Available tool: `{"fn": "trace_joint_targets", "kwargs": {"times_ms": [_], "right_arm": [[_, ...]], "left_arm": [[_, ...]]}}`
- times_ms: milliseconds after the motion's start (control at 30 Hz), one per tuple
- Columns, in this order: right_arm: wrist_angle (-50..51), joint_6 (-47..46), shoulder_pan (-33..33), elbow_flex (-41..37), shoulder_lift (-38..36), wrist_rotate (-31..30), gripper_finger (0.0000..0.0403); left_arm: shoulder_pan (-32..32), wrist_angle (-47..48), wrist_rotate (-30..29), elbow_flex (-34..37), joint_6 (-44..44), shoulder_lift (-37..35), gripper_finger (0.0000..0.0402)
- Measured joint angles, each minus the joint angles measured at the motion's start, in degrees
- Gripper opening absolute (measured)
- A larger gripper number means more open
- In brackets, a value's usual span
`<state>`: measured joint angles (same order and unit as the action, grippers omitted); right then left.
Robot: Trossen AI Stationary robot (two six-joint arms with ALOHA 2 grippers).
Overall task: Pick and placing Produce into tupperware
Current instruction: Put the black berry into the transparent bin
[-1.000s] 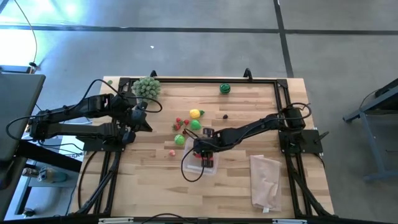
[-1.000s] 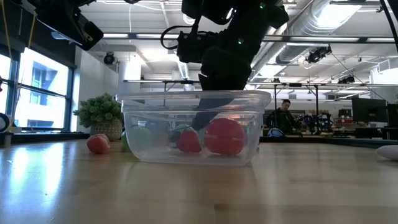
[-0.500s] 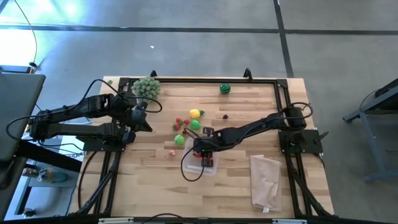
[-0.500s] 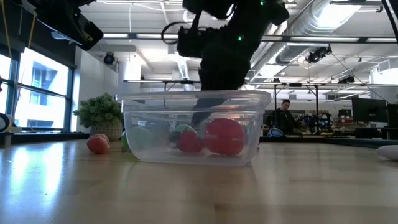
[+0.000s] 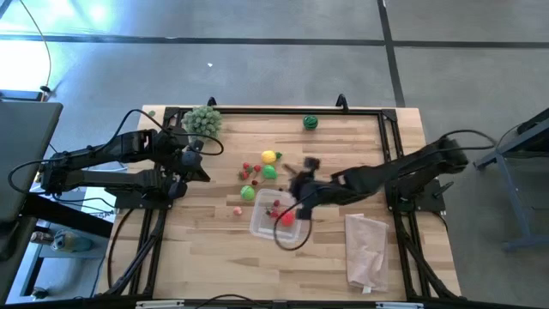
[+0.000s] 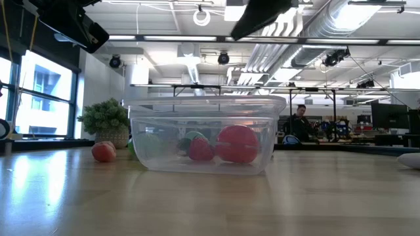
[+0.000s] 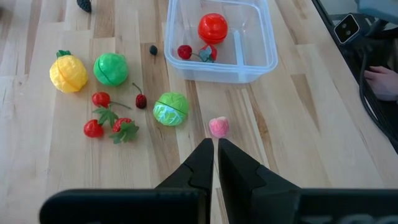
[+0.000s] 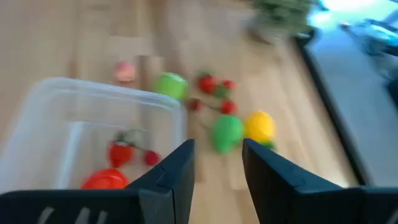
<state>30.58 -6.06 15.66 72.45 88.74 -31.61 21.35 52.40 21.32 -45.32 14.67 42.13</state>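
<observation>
The clear tupperware [image 5: 274,217] stands near the table's middle. In it lie a red tomato [image 7: 212,27], a cherry [image 7: 184,51] and a strawberry [image 7: 208,53]. More produce rests on the wood to its left: a yellow fruit [image 7: 68,73], a green one [image 7: 111,68], a pale green one [image 7: 170,108], a pink one [image 7: 218,126] and small red ones [image 7: 101,99]. A striped green ball [image 5: 310,123] sits at the far edge. My right gripper [image 8: 216,149] hangs open and empty above the tupperware's far right side. My left gripper [image 7: 215,146] waits shut at the left, above the table.
A grey-green bushy potted plant stands at the far left corner. A pale translucent bag [image 5: 365,249] lies at the near right. A black frame [image 5: 274,110] runs along the table's far edge. A person [image 6: 300,121] sits in the room beyond.
My right gripper has risen out of the tupperware, fast enough to blur, and drawn back toward the table's right and far side, tipping nearer to level. The strawberry and the tomato stay in the tupperware.
</observation>
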Motion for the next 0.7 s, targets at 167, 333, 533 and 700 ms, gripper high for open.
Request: {"fn": "trace_joint_targets", "kwargs": {"times_ms": [167, 333, 533, 700], "right_arm": [[-11.86, -1.40, -4.34, -17.86, -10.41, 0.31, 0.0124], [-25.77, -1.60, -12.06, -33.04, -16.83, 6.28, 0.0124], [-31.76, -1.42, -20.99, -41.48, -17.24, 13.71, 0.0124], [-31.46, -1.43, -28.18, -42.71, -15.58, 17.70, 0.0130]], "left_arm": [[0.00, -0.02, -0.01, 0.00, -0.01, 0.00, 0.0014], [0.01, -0.02, -0.02, 0.00, -0.02, 0.00, 0.0014], [0.01, -0.02, 0.00, 0.00, 0.00, 0.02, 0.0014], [0.01, -0.02, -0.01, 0.00, -0.01, 0.01, 0.0014]]}}
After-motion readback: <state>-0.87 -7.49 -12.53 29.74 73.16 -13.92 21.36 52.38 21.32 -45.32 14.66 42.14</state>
